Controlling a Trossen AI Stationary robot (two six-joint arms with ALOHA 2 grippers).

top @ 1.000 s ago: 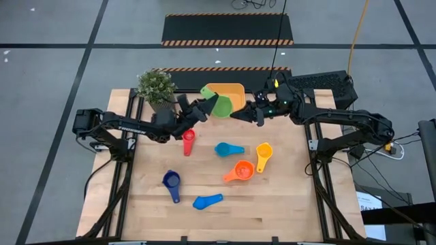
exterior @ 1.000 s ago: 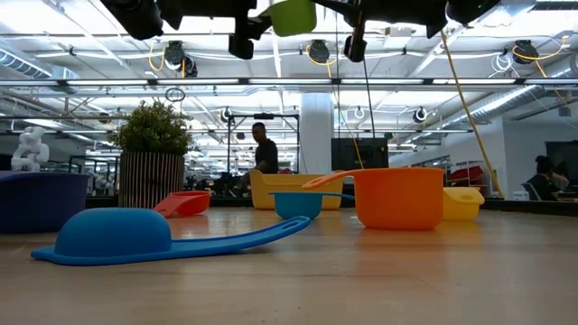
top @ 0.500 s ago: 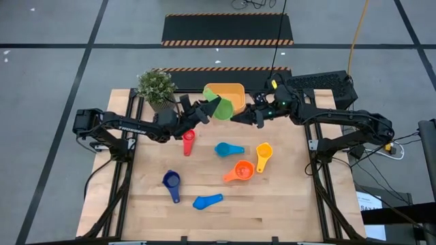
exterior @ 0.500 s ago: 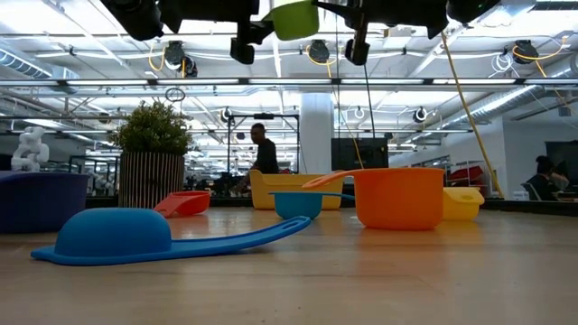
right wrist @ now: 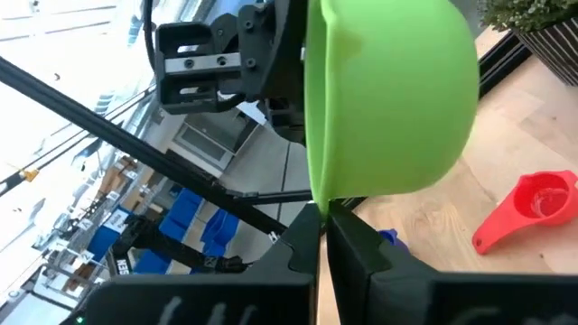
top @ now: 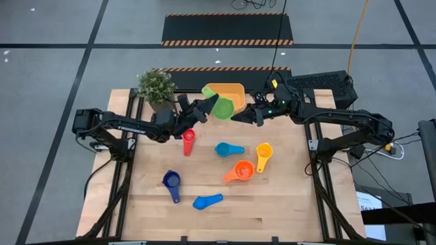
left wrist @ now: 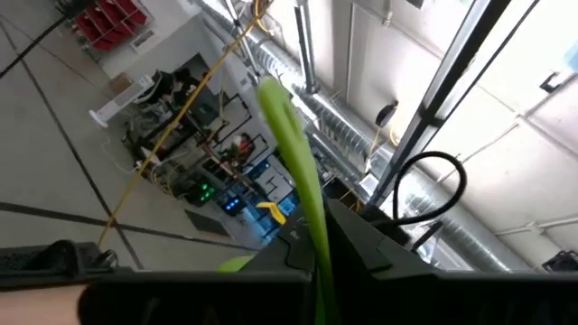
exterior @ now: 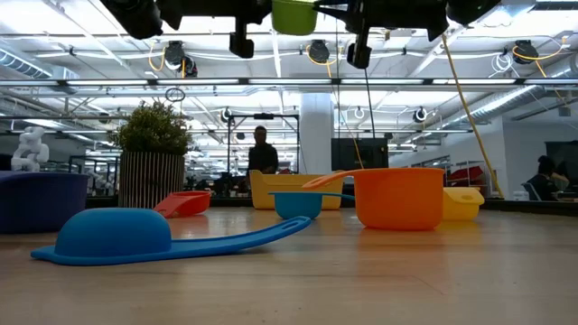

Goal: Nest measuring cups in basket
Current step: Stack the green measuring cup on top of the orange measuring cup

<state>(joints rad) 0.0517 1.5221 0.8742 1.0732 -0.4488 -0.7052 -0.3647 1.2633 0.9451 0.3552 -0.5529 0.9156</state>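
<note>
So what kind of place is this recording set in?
Probably a robotics lab or workshop hall: a wooden table on a taped grey floor, pipes and lamps overhead, and racks of gear behind.

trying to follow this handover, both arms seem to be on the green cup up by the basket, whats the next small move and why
Probably the right gripper should let go. The green cup hangs in the air beside the basket, with the right gripper shut on its rim and the left shut on its handle. The left gripper has just closed on the handle, so the left arm can carry the cup over.
</note>
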